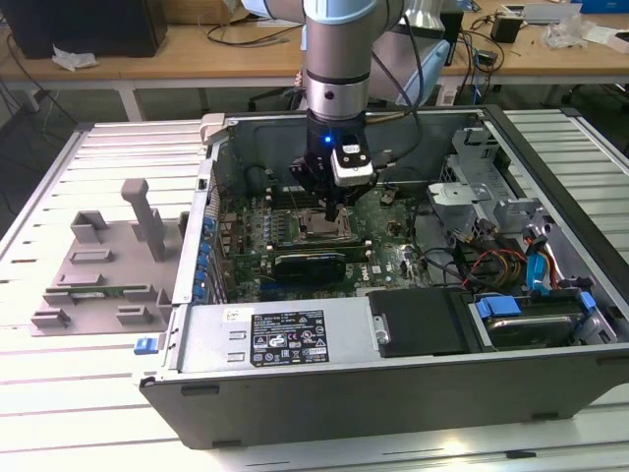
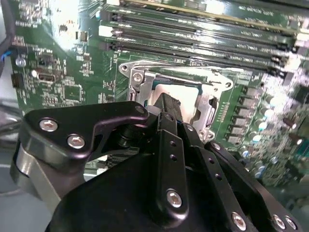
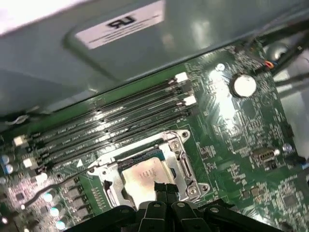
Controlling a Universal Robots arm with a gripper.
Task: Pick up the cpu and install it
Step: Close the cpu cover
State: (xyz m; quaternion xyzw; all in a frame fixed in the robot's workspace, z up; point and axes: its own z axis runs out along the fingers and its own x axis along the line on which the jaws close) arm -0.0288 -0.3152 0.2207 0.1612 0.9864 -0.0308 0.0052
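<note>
cpu point(image 3: 142, 175) within socket frame point(image 3: 180, 155), one edge hidden behind tool point(image 3: 164, 188).

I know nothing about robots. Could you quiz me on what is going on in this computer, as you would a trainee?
1. True or false: the cpu lies inside the metal frame of the socket.
2. Where is the end effector in the exterior view?
A. Low over the socket, inside the open computer case
B. Over the grey fixture beside the case
C. Over the wooden desk behind the case
3. Fill in: the motherboard that carries the socket is ____ in colour.

Key: 1 true; 2 A; 3 green.
</note>
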